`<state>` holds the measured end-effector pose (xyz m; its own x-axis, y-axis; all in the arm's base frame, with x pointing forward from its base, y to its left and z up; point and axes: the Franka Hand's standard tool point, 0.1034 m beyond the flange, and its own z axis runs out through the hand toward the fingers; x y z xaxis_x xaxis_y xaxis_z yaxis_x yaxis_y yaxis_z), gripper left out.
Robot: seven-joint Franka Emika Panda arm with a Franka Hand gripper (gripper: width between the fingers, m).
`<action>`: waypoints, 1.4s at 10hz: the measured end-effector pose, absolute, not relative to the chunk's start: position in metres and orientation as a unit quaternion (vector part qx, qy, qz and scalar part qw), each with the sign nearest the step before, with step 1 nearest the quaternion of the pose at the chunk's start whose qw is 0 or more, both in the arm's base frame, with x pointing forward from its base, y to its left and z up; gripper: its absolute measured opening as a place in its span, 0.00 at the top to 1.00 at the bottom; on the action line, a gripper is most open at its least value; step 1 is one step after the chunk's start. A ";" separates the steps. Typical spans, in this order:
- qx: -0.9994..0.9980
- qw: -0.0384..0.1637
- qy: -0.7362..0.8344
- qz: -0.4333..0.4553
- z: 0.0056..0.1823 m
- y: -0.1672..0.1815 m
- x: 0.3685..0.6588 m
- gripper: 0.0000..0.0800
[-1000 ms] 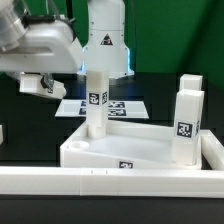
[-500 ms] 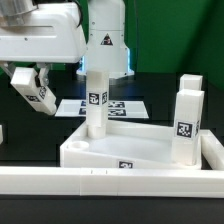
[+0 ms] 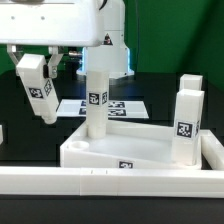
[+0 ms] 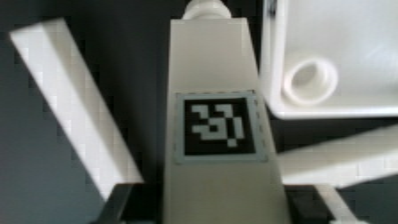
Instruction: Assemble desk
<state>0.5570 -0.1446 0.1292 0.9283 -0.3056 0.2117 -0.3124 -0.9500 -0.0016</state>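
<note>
Claw (image 3: 36,70) is clamped on a white leg (image 3: 41,92), which I see hanging tilted above the dark table (image 3: 20,110) at the exterior view's left, its lower end pointing down toward the tabletop (image 3: 120,145). On my wrist view the same leg (image 4: 222,110) runs straight out from between the fingers, its black-and-white tag facing the camera, and a round corner socket (image 4: 306,78) of the tabletop shows just beside it. From the exterior view, the tabletop lies flat on the table with its raised rim up. One leg (image 3: 96,100) already stands upright in its far corner, and two more (image 3: 187,115) stand upright at the exterior view's right, though I cannot tell whether they sit in sockets. Behind the tabletop, the marker board (image 3: 115,104) lies flat. A long white rail (image 3: 100,182) runs across the front.
</note>
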 end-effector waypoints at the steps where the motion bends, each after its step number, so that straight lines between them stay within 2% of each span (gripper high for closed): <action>1: 0.980 0.027 -0.156 0.124 0.128 -0.147 0.556 0.64; 2: 0.973 0.045 -0.154 0.163 0.131 -0.149 0.559 0.64; 4: 0.965 0.058 -0.147 0.210 0.138 -0.136 0.568 0.64; 6: 0.966 0.046 -0.147 0.209 0.140 -0.118 0.576 0.64; 11: 0.966 0.049 -0.146 0.208 0.137 -0.120 0.576 0.64; 14: 0.965 0.031 -0.146 0.216 0.139 -0.080 0.591 0.64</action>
